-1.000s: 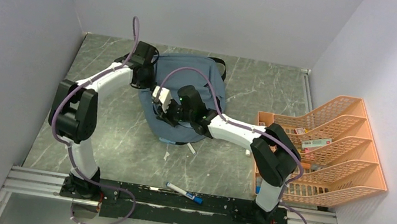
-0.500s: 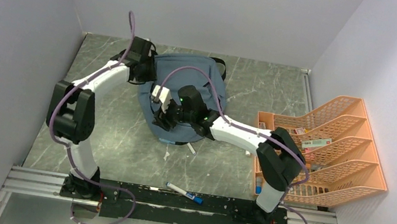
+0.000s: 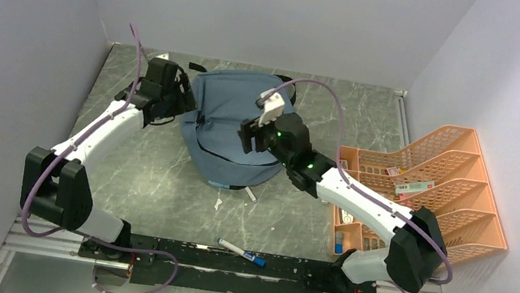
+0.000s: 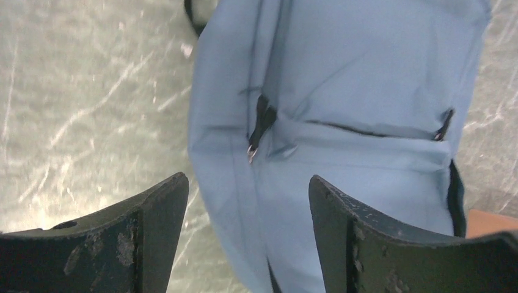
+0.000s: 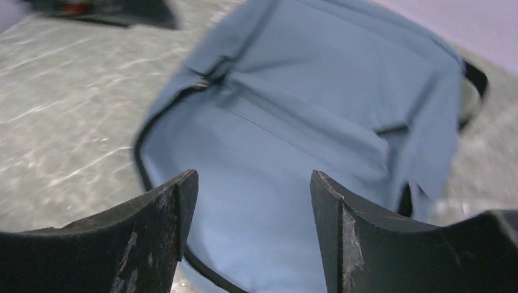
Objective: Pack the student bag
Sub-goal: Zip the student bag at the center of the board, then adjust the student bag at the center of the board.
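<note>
2 grippers spread wide, nothing held: left gripper (image 4: 247, 180) at the side of the soft grey-blue fabric backpack (image 3: 237, 124), right gripper (image 5: 251, 177) above it. Backpack flat on grey marbled desk (image 3: 158, 186), mid-rear. White blue-capped marker (image 3: 242, 252) loose; orange mesh tray (image 3: 455, 222) holding items. Packing judged far from done.

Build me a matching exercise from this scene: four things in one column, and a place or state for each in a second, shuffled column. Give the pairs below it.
Column one
1. student bag
2. orange mesh rack
3. marker pen
4. left gripper

Column two
A. stands at the right side of the table, small items in its trays
B. jaws wide apart, nothing between them
C. lies flat in the middle, toward the far wall
D. lies alone close to the arm bases

Pairs: 1-C, 2-A, 3-D, 4-B
</note>
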You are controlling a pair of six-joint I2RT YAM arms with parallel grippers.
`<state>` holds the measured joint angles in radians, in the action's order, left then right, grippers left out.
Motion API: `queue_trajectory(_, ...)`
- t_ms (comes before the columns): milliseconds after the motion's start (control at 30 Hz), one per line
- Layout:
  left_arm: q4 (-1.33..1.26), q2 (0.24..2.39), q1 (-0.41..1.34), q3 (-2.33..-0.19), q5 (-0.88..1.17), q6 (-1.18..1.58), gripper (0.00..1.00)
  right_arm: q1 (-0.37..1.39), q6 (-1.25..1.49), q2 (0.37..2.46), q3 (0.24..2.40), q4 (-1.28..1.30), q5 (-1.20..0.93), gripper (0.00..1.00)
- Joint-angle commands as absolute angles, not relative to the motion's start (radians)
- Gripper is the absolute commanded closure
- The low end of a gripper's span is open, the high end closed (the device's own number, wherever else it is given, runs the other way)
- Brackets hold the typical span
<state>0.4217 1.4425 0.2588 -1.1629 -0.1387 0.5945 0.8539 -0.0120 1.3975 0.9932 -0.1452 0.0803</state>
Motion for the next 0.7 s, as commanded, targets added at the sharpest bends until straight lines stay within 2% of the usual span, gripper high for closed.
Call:
queue_trajectory(0, 0.487, 1.405, 0.258, -1.087, -0.104, 0.704, 0.23, 0.745, 0.222, 1.359, 0.951, -0.018, 0.263, 0.29)
queue_trajectory(100, 0.457, 1.369, 0.293, -1.025, -0.069, 0.733, 0.21, 0.642, 0.319, 1.368, 0.938, 0.048, 0.226, 0.29)
queue_trajectory(133, 0.452, 1.362, 0.308, -1.011, -0.072, 0.735, 0.14, 0.623, 0.330, 1.375, 0.937, 0.066, 0.229, 0.29)
queue_trajectory(167, 0.451, 1.357, 0.321, -1.000, -0.077, 0.736, 0.13, 0.605, 0.333, 1.382, 0.939, 0.085, 0.229, 0.29)
queue_trajectory(300, 0.439, 1.358, 0.363, -0.960, -0.066, 0.761, 0.13, 0.544, 0.357, 1.436, 0.946, 0.134, 0.173, 0.28)
queue_trajectory(467, 0.385, 1.404, 0.418, -0.932, -0.046, 0.793, 0.16, 0.498, 0.361, 1.530, 0.989, 0.127, 0.103, 0.27)
queue_trajectory(667, 0.373, 1.514, 0.437, -0.994, -0.010, 0.767, 0.29, 0.482, 0.357, 1.660, 1.102, 0.124, 0.098, 0.26)
